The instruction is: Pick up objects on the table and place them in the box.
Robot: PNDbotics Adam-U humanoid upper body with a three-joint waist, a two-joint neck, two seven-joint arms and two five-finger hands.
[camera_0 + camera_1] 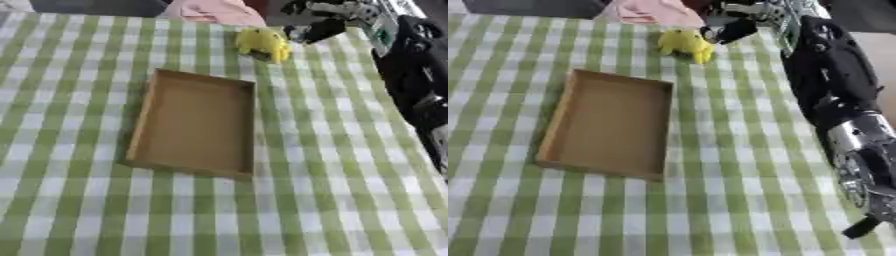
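Green-and-white checked cloth covers the bench, on which a shallow brown cardboard box lies empty near the middle. Beyond the box's far right corner sits a small yellow soft toy, apart from the box and close to the far edge. Right hand reaches in from the upper right, just beside the toy; its fingers are spread.

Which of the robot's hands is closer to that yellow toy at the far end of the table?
The right. The right hand reaches in just beside the yellow toy, at its right; whether they touch is unclear. The left hand shows in neither view.
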